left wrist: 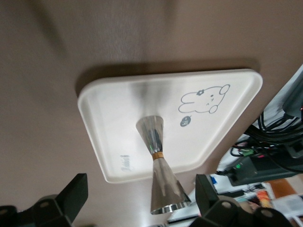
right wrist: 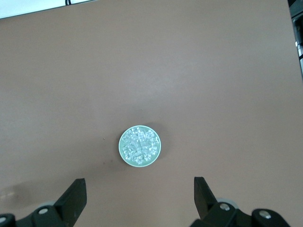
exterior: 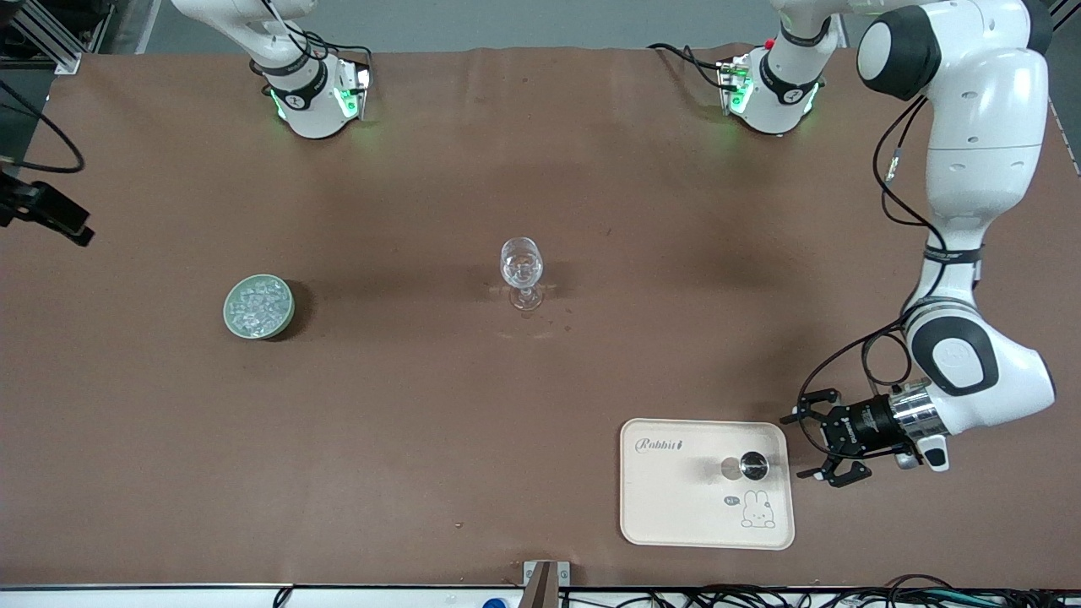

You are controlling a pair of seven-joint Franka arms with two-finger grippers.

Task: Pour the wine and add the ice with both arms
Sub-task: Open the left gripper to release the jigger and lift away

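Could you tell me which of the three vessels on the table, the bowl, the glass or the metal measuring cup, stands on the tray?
The metal measuring cup: it alone stands on the cream tray. The wine glass and the bowl rest directly on the table.

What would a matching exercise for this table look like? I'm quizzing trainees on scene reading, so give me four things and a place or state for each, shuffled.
Things:
1. ice
2. wine glass
3. steel jigger
4. left gripper

Places or states:
A. upright on the cream rabbit tray
B. open, beside the tray's edge at the left arm's end of the table
C. heaped in the green bowl toward the right arm's end of the table
D. standing alone at mid-table

Pairs: 1-C, 2-D, 3-A, 4-B
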